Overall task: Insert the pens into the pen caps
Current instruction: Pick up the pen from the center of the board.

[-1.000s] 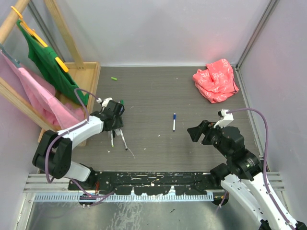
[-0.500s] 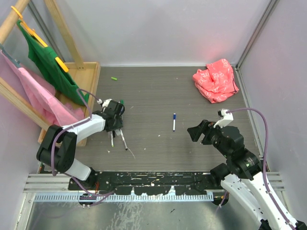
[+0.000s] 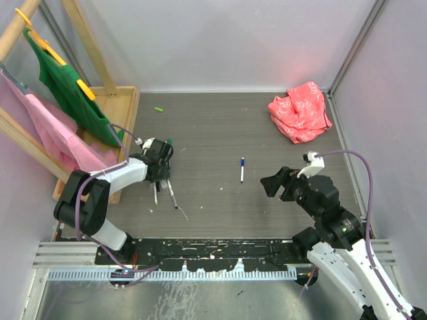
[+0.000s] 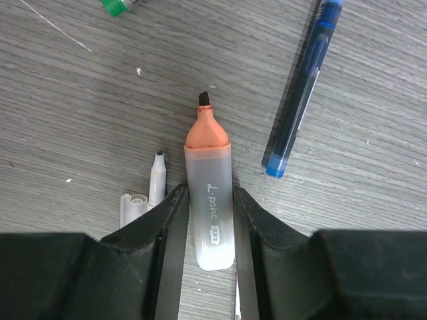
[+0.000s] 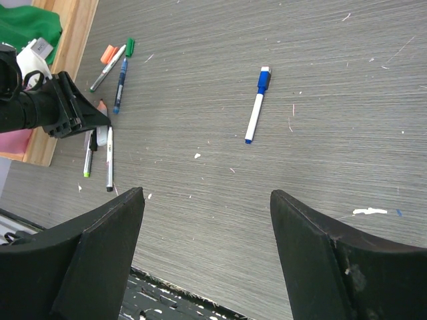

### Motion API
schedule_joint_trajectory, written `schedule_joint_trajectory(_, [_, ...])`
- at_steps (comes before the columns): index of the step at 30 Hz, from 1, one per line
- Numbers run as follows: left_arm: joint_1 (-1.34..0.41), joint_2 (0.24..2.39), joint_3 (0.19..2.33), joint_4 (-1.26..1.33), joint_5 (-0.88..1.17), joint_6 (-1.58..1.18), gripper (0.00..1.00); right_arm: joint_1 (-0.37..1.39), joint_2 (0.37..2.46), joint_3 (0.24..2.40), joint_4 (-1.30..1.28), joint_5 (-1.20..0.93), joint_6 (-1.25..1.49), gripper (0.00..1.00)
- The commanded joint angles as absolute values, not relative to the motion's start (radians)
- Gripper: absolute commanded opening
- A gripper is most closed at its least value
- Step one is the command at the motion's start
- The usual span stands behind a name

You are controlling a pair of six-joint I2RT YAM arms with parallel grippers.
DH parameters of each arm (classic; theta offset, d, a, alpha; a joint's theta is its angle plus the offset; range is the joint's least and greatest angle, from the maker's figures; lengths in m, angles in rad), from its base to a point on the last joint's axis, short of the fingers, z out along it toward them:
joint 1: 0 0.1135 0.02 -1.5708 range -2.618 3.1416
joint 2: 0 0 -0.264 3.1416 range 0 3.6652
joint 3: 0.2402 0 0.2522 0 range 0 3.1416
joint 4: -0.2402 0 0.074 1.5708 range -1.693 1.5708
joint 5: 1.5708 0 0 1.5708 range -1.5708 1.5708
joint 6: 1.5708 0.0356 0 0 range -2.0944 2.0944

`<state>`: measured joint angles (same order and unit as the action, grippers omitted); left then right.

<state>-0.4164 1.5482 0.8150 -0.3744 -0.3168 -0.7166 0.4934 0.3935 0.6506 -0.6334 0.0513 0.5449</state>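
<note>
My left gripper sits low on the table at the left, shut on an uncapped pen with an orange neck; both fingers press its translucent barrel. Beside it lie a blue pen, a thin white pen with a black tip and a clear cap. A green pen end shows at the top edge. Two more pens lie just nearer than the left gripper. A blue-capped pen lies mid-table. A green cap rests far back. My right gripper hovers open and holds nothing.
A red crumpled bag lies at the back right. A wooden rack with green and pink garments stands at the left, its wooden base beside the pens. An orange cap lies near that base.
The left jaws have narrowed onto the orange pen's barrel. The left arm's elbow shifted slightly. The right arm has not moved.
</note>
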Motion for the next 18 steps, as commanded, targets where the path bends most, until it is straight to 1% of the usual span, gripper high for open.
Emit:
schedule_joint_trajectory(1, [-0.411, 1.555, 0.847, -0.333, -0.313, -0.712, 0.31, 0.49, 0.408, 0.655, -0.6, 0.059, 0.55, 0.81])
schedule_joint_trajectory(6, [-0.41, 1.531, 0.861, -0.343, -0.307, -0.698, 0.22, 0.489, 0.405, 0.663, -0.602, 0.063, 0.547, 0.81])
schedule_joint_trajectory(8, [-0.411, 1.497, 0.868, -0.359, -0.316, -0.689, 0.14, 0.489, 0.405, 0.669, -0.604, 0.069, 0.541, 0.81])
schedule_joint_trajectory(9, [-0.411, 1.467, 0.87, -0.366, -0.318, -0.687, 0.12, 0.49, 0.405, 0.673, -0.604, 0.075, 0.533, 0.81])
schedule_joint_trajectory(15, [-0.414, 1.282, 0.887, -0.4, -0.304, -0.616, 0.05, 0.489, 0.436, 0.708, -0.61, 0.077, 0.503, 0.81])
schedule_joint_trajectory(18, [-0.414, 1.141, 0.916, -0.417, -0.266, -0.568, 0.02, 0.489, 0.462, 0.722, -0.604, 0.048, 0.497, 0.82])
